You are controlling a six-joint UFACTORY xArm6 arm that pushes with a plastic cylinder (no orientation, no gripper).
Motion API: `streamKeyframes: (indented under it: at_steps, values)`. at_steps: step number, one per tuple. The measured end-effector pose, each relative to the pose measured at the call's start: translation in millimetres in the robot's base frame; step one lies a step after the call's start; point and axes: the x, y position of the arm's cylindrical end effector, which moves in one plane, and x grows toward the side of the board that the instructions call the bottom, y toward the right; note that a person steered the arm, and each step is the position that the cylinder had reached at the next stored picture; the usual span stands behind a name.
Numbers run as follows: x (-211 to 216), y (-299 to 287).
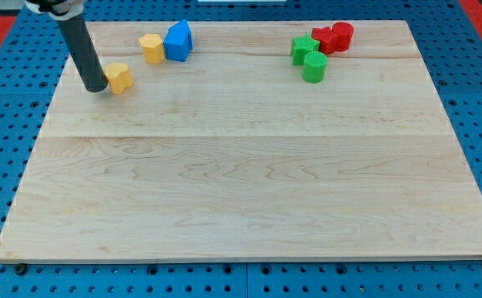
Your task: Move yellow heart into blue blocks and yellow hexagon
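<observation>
Pushing the yellow heart (119, 78) the rest of the way looks like the step in hand: it sits in the upper left of the frame, near but not touching the yellow hexagon (151, 48), which lies up and to its right against the blue block (178, 41). The arm's rod has no pincer to open or close; its tip (97, 87) rests against the heart's left side, slightly lower in the frame. To do this well, the push probably wants to run up and rightward, through the middle of the heart, since an off-centre contact on its lobed outline would likely spin it aside. A gentle finish seems wise, so the hexagon and blue block are not scattered.

All blocks look like small, matte, solid-coloured pieces, light enough to slide freely on the smooth pale wooden board (249, 182), whose grain runs across the frame. The blue block has a peaked, house-like outline. At the upper right sit a green star (303, 47), a green cylinder (314, 67) and two red blocks (334, 37), well apart from the work. Around the board lies a blue perforated surface (1, 124).
</observation>
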Motion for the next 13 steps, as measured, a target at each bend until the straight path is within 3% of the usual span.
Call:
streamKeyframes:
  at_steps: [4, 5, 6, 9, 10, 12, 13]
  values:
    - [-1.7, 82.9]
    - [-2.2, 83.6]
    - [3.0, 41.5]
    - [-24.3, 148.2]
    - [-26.5, 159.2]
    - [5.7, 141.7]
    - [-22.8, 103.0]
